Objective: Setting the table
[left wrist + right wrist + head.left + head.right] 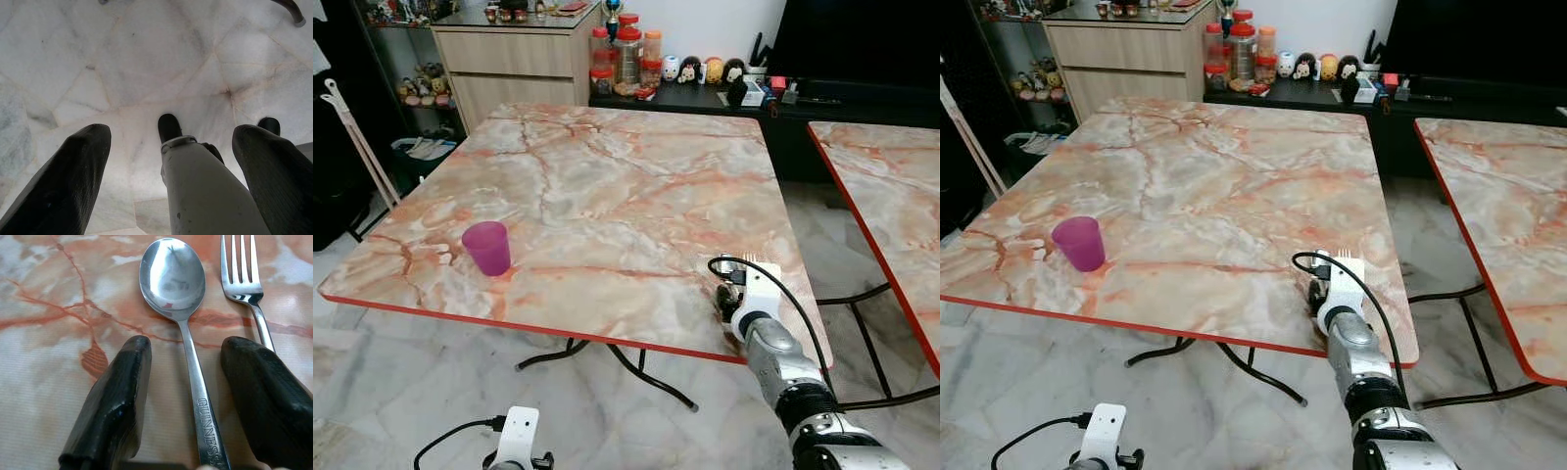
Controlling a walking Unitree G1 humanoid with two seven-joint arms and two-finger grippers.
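Counter: marble-patterned counter (607, 186) with a red edge is seen ahead; a second counter (891, 186) of the same pattern stands to the robot's right, apart from it.
Cup: purple cup (487, 247) is set upright near the front left corner of the counter.
Spoon: spoon (183, 323) is laid flat on the counter near the front right edge, bowl pointing away from the wrist, "GUINNESS" stamped on the handle.
Fork: fork (247, 289) is laid just beside the spoon, tines pointing the same way.
Right hand: right hand (188, 396) is lowered to the counter with its fingers (115, 406) spread apart; the spoon handle is bracketed between them and is not gripped.
Left hand: left hand (171, 176) is hung low over the pale tiled floor (98, 58), fingers spread wide, nothing held.
Background: wooden cabinet (514, 64) and jars (626, 54) are seen behind the counter.
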